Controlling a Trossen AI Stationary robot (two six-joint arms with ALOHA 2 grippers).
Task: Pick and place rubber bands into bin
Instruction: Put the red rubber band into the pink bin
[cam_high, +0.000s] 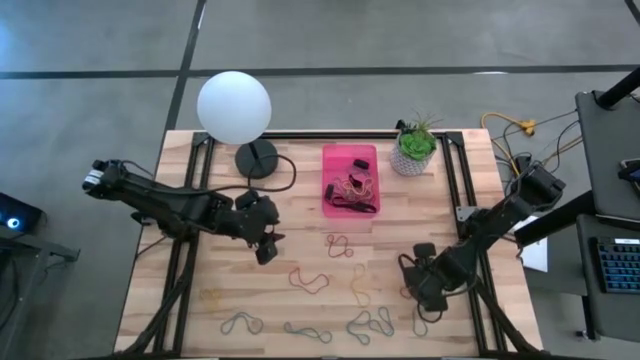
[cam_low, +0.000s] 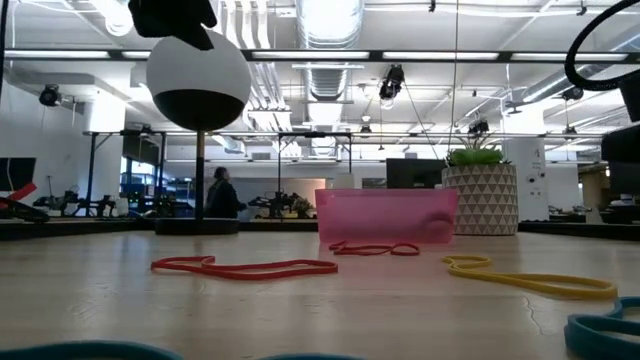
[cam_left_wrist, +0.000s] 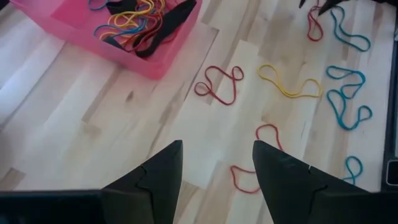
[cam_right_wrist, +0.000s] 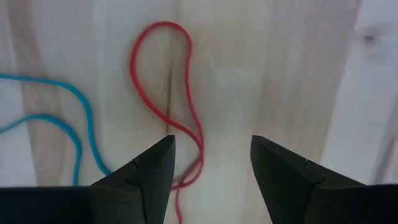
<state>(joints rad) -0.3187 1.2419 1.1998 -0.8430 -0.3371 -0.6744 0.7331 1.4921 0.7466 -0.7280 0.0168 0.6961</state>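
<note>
Item, bin (cam_high: 350, 157): pink tray toward the tabletop's (cam_high: 200, 270) far edge, between the lamp (cam_high: 234, 108) and the potted plant (cam_high: 414, 146); I judge it sits central so either arm can reach it; it already holds a tangle of bands.

Item, rubber bands (cam_high: 309, 281): loose loops scattered over the near half of the tabletop, in front of the bin, some of them close together; none in the air, so most of the job is still to do.

Item, left tool (cam_high: 267, 249): above bare wood near the bin's left front corner, fingers (cam_left_wrist: 283, 171) apart with nothing between them; I take it to be waiting between picks.

Item, right tool (cam_high: 428, 290): low over the right front area, fingers apart, a red band (cam_right_wrist: 168, 93) lying beneath the gap; I read this as lined up for a pick, not yet a grip.

Item, views: the right wrist view alone shows the red band running between the open fingers, with a blue band (cam_right_wrist: 56, 118) beside it; the high view shows only the arm over that spot; the left wrist view looks into the bin at yellow, red and black bands; the low view shows the bin's front wall, with red and yellow loops lying flat before it, and the left tool's fingers at the top left.
</note>
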